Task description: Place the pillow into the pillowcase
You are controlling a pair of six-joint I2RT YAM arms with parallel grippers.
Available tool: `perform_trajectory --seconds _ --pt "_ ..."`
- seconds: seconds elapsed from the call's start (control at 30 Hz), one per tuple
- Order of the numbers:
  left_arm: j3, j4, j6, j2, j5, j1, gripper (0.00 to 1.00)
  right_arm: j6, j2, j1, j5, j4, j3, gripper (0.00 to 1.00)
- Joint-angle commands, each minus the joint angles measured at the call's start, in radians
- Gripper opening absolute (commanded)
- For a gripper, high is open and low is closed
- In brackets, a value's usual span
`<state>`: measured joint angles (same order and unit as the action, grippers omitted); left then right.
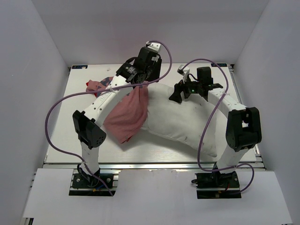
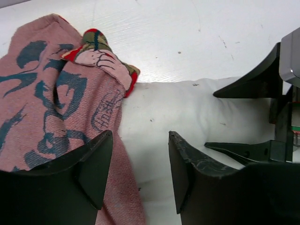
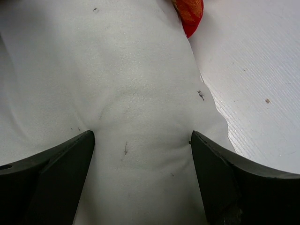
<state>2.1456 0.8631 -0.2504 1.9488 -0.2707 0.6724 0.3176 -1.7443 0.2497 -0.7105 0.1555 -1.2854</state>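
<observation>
The white pillow lies curved across the table from the middle to the front right. The pillowcase, faded red with navy print, is draped over the pillow's left end, and a bunch of it lies at the far left. My left gripper is open over the line where the pillowcase meets the pillow; one finger is over each. My right gripper is open wide, its fingertips pressed down into the pillow, with nothing clamped.
The white table is boxed in by pale walls on the left, right and back. Purple cables loop over both arms. The right gripper's black fingers show close beside the left gripper. A red corner of pillowcase lies by the pillow's far edge.
</observation>
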Motion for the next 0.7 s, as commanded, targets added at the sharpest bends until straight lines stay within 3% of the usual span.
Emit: perform_trajectory --seconds 0.0,0.2,0.27,0.53,0.6,0.63,0.67 --pt "-0.012 0.03 0.043 0.014 -0.056 0.003 0.6 0.02 -0.017 -0.001 0.002 0.038 -0.009 0.88" --pt "-0.016 0.054 0.071 0.097 -0.068 0.0 0.57 0.029 -0.011 0.0 0.006 0.046 -0.015 0.88" --pt "-0.013 0.05 0.071 0.12 -0.09 -0.002 0.5 0.037 -0.006 0.0 0.016 0.039 -0.009 0.88" --pt "-0.02 0.05 0.04 0.144 -0.075 -0.046 0.05 0.081 -0.034 0.028 0.045 0.041 -0.037 0.89" --pt "0.002 0.048 0.03 0.141 -0.033 -0.046 0.0 0.093 -0.061 0.043 0.034 0.055 -0.045 0.83" --pt "0.014 0.045 0.019 0.141 -0.016 -0.046 0.0 0.1 -0.073 0.062 0.026 0.071 -0.064 0.7" --pt "0.031 0.044 0.014 0.141 -0.001 -0.045 0.0 0.103 -0.099 0.072 -0.007 0.094 -0.075 0.63"
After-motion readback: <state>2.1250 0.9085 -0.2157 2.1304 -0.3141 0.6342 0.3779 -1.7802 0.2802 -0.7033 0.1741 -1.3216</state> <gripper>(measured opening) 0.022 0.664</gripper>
